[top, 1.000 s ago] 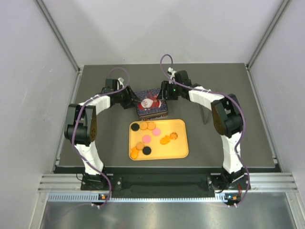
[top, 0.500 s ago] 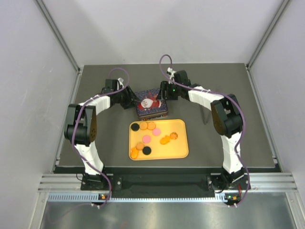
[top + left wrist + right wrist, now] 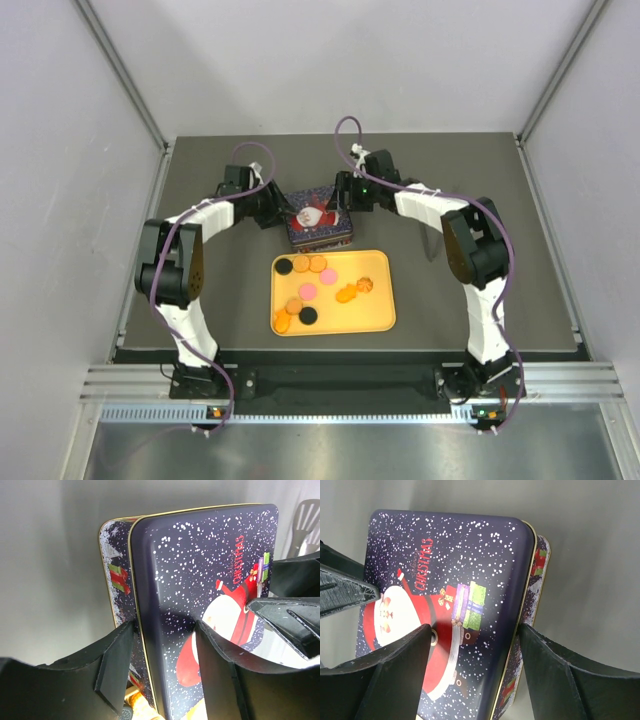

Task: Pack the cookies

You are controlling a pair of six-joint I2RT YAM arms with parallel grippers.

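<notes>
Ten cookies (image 3: 309, 291) (one tin (image 3: 318, 222))

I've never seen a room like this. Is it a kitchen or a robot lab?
Most likely a robot test booth, not a kitchen. Plain grey walls box in a dark table, two robot arms are bolted at its edge, and only a Christmas tin, a yellow tray of cookies and a pair of metal tongs sit on it.

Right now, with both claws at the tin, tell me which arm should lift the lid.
Neither clearly: it looks like a two-arm lift. The left claw straddles one edge of the lid and the right claw straddles the opposite edge. The cookies wait on the tray.
</notes>
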